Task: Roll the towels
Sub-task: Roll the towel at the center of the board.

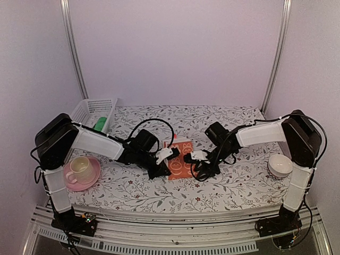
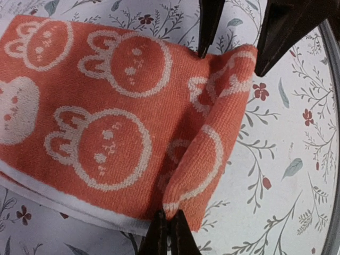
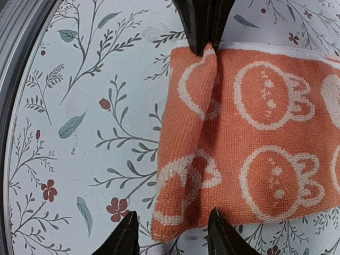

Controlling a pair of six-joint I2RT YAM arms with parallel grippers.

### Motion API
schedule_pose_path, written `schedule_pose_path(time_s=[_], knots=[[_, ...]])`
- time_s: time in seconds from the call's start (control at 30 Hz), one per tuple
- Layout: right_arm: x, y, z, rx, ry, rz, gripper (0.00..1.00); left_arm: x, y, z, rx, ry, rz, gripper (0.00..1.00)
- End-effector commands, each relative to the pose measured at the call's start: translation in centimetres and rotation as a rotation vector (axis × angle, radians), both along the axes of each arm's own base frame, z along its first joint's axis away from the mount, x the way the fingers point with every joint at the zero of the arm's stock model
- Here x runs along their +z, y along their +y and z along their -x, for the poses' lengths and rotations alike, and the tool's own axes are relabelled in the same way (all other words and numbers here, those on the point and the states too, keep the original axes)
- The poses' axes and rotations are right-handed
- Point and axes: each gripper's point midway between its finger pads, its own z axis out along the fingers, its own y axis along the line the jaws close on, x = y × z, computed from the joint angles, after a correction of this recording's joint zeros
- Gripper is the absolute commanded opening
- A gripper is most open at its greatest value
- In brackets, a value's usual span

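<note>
The orange-red towel [image 1: 181, 162] with white rabbit-face shapes lies flat on the flowered cloth between both grippers. One end is folded over into a loose first turn [image 2: 212, 138]. My left gripper [image 2: 169, 226] is shut on one corner of that folded edge. It also shows in the top view [image 1: 170, 159] and the right wrist view [image 3: 204, 37]. My right gripper [image 3: 172, 236] is open, its fingers either side of the other corner of the fold [image 3: 180, 207]. It shows in the top view [image 1: 194, 161] too. The green towel [image 1: 101, 124] lies in the basket.
A white basket [image 1: 90, 109] stands at the back left. A pink saucer [image 1: 93, 178] with a cream cup [image 1: 79, 169] sits at the front left. A white bowl [image 1: 280, 166] sits at the right, near the right arm.
</note>
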Motion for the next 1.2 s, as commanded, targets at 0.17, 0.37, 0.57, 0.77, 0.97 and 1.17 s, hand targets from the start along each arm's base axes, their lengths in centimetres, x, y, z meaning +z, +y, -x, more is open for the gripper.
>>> schedule_pose_path(time_s=[0.17, 0.37, 0.57, 0.77, 0.97, 1.17], knots=[[5.8, 0.9, -0.3, 0.041, -0.036, -0.167, 0.44, -1.2, 1.0, -1.7, 0.069, 0.017, -0.042, 0.00], [7.1, 1.1, 0.8, 0.090, -0.031, -0.215, 0.19, -1.5, 1.2, -1.8, 0.077, 0.030, -0.048, 0.00], [5.5, 1.2, 2.0, 0.127, 0.026, -0.187, 0.03, -1.3, 1.2, -2.0, 0.081, 0.031, -0.046, 0.00], [4.8, 1.8, 1.4, 0.107, 0.027, -0.185, 0.03, -1.3, 1.1, -2.0, 0.081, 0.034, -0.044, 0.00], [3.7, 2.2, 0.1, 0.037, 0.033, -0.162, 0.03, -1.3, 1.1, -2.0, 0.081, 0.035, -0.044, 0.00], [2.7, 2.3, -1.4, -0.027, -0.003, -0.132, 0.03, -1.3, 1.1, -1.9, 0.082, 0.035, -0.044, 0.00]])
